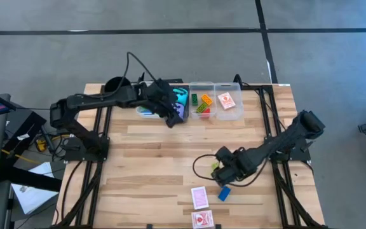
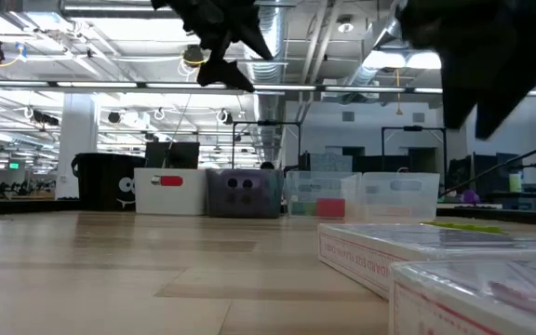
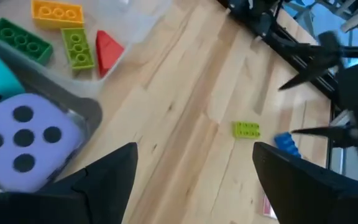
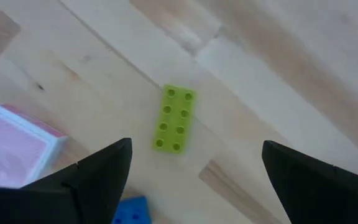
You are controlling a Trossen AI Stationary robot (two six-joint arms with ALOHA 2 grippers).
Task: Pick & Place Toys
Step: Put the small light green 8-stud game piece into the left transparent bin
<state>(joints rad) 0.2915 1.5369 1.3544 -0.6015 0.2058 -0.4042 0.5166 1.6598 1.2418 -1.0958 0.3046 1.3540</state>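
On the wooden worktop (image 1: 151,152), the right gripper (image 1: 224,170) sits in the lower right of the high view, its fingers spread wide and holding nothing. They bracket a lime green brick (image 4: 175,118) lying flat on the wood between them. From overhead that brick is almost wholly hidden under the gripper. A blue brick (image 1: 224,193) lies just below it, cut off at the bottom edge of the right wrist view. Two red-white cards (image 1: 199,198) lie near the bottom edge of the high view.

The left gripper (image 1: 170,109) hovers in the upper middle of the high view, also wide open and empty, over the purple die (image 3: 25,138). That die sits in a dark grey bin (image 1: 146,112) beside the cyan die (image 1: 181,97), which the arm partly covers. The next bin (image 1: 201,86) holds green, orange and red bricks (image 3: 48,34).

In the low view both grippers show only as dark shapes, cut off at the top.
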